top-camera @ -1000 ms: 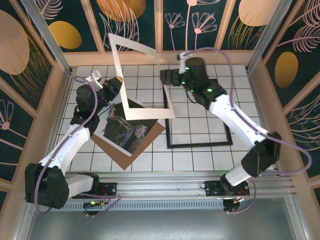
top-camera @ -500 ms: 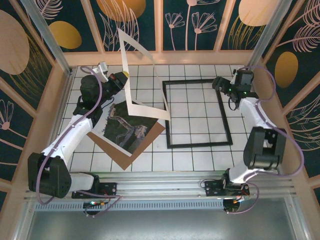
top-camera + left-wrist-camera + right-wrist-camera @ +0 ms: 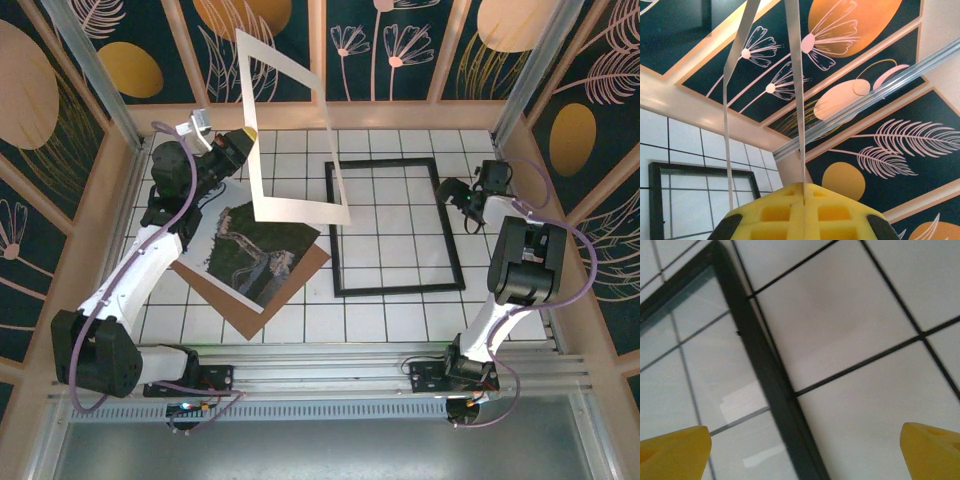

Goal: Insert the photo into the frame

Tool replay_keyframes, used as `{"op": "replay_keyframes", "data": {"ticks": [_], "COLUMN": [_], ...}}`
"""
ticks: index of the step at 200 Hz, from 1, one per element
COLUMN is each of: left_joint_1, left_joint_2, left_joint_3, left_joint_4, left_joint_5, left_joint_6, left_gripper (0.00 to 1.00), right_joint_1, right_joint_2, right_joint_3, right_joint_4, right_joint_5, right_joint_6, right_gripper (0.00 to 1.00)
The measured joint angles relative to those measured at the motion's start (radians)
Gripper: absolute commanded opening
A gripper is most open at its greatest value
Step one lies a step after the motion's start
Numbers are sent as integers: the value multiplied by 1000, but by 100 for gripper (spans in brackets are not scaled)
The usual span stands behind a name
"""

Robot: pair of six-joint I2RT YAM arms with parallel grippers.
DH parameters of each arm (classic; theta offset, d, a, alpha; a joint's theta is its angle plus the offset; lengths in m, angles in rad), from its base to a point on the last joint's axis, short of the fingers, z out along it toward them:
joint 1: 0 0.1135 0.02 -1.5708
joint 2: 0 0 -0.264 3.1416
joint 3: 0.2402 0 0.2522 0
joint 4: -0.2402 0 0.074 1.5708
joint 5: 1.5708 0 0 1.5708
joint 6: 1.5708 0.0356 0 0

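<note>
Below, toward the near left of the tiled table (image 3: 400, 322), the photo (image 3: 250, 255) lies flat and askew on a brown backing board (image 3: 302, 270), outside the frame (image 3: 333, 235). The board's right corner sits just beside the frame's left rim. The frame lies flat at centre-right, floor tiles showing through its glass. At its far right side the right gripper (image 3: 449, 190) hovers low, its yellow fingers (image 3: 675, 452) spread wide and holding nothing. Farther back on the left, the left gripper (image 3: 245, 138) is clamped on a white mat border (image 3: 296, 211), holding it tilted up toward the patterned back wall (image 3: 410, 45).
</note>
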Motion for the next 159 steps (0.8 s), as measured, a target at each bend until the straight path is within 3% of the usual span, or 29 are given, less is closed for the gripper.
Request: {"op": "replay_keyframes", "data": {"ticks": [81,159], "left_joint_1": [-3,-6], "left_joint_2": [0,-13], "left_joint_3": [0,-47], "left_joint_4": [4,53], "left_joint_5": [0,0], "left_joint_6": [-15,-47], "left_gripper": [0,0], "right_joint_1": [16,84], "right_joint_2": [133,164], "right_joint_3": [74,78], "right_joint_4": [-12,9], "right_joint_5": [-43,-161], "right_joint_6": [-13,-35], "right_gripper": [94,82]}}
